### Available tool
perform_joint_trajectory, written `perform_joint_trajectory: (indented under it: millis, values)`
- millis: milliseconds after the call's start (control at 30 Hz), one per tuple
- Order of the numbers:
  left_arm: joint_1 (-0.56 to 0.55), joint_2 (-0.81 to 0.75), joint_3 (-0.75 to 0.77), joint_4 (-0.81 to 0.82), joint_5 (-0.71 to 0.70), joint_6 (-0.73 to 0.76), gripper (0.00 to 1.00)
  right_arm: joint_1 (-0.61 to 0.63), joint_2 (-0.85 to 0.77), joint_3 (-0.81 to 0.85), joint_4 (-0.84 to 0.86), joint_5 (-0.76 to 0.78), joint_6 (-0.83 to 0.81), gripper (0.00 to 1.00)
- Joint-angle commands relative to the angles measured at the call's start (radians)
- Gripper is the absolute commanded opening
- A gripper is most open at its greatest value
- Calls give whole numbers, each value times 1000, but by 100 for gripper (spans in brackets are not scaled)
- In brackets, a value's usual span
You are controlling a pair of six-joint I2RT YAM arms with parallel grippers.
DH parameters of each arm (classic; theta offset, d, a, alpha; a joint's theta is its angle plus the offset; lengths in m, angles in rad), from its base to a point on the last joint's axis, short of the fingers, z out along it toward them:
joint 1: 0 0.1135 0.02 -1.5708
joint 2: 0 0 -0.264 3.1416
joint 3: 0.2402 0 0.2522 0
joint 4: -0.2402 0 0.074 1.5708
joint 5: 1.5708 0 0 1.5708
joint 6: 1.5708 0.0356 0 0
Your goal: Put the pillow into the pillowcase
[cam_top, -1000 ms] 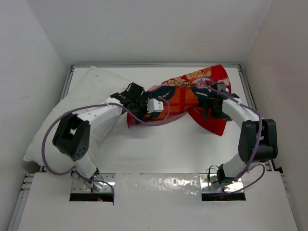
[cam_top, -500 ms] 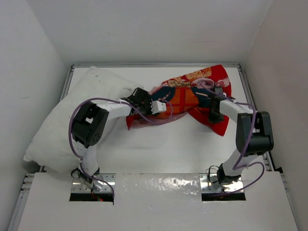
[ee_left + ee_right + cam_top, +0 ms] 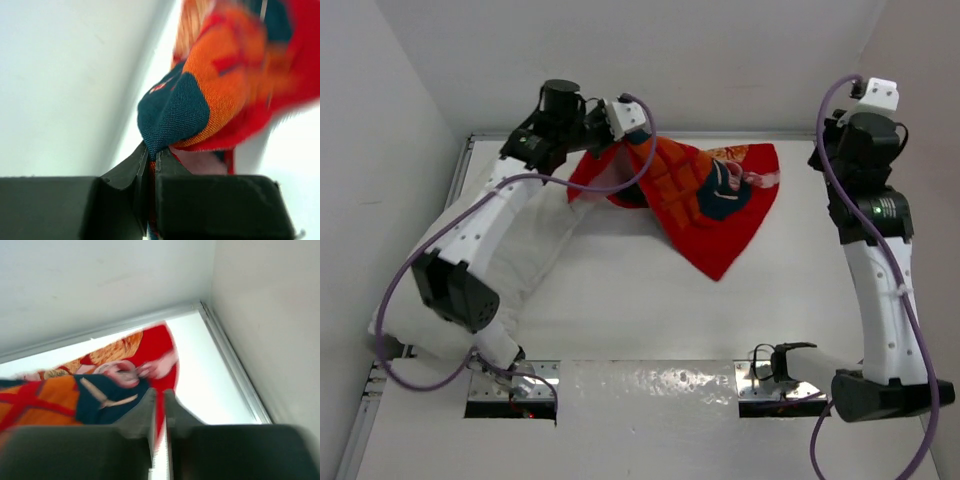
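The left gripper (image 3: 151, 150) is clamped tight on the pillowcase (image 3: 700, 200). In the left wrist view the two black fingers (image 3: 127, 172) meet with barely a slit between them. A bunched fold of dark teal and orange cloth is pinched right at their tips, with red fabric trailing away behind it. That gripper is raised over the far right corner of the pillow (image 3: 530, 255), and the cloth it grips hangs down from it.

The pillow lies on the table (image 3: 650, 320) along the left side, partly hidden under the left arm. It is white, a little rumpled, and sits at a slant. The pillowcase is just to the right of the pillow. Its gathered left end touches or overlaps the pillow's far right corner. The rest fans out to the right as a broad red sheet, with orange panels and a teal patch facing up. Its lowest point reaches toward the middle of the table. No part of the pillow is inside it.

The right gripper (image 3: 159, 392) is held high, well to the right of the pillow and past the pillowcase's right corner. Its fingers are pressed together too. The right wrist view is blurred and shows a thin red sliver in the slit between them. From above, though, the pillowcase's right corner seems to stop short of that gripper. I cannot tell whether it has caught an edge of the cloth or is closed on nothing.
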State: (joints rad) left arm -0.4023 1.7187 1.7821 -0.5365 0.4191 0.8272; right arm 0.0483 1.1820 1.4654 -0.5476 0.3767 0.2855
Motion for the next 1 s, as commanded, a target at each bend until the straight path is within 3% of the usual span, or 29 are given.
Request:
perform_joint_trajectory:
  millis: [0,67,133,267,400,533,667,733,967]
  values:
    - [-16,-155,54,-54,63,20,0,-2,-16,15,-64,-126,-121,16]
    - [-29,-180,54,-72,56,12,0,7,16,-33,-113,-256,-143,43]
    - [-44,-195,47,-91,60,-5,0,83,68,-132,-147,-405,-146,93]
    - [-44,-215,34,-77,37,-34,0,341,120,-435,-23,-288,-192,99]
    - [-44,-217,33,-76,-16,-28,0,471,212,-525,116,-366,-121,99]
    - [-44,-225,16,-68,-52,-30,0,672,268,-536,305,-273,-170,99]
    - [-44,-231,-13,-48,-98,-25,0,780,280,-597,521,-372,-222,99]
    - [-44,-234,-23,-37,-137,-25,0,850,339,-631,595,-354,-252,99]
    - [-38,-241,-64,7,-244,-53,0,924,678,-571,684,-314,-295,99]
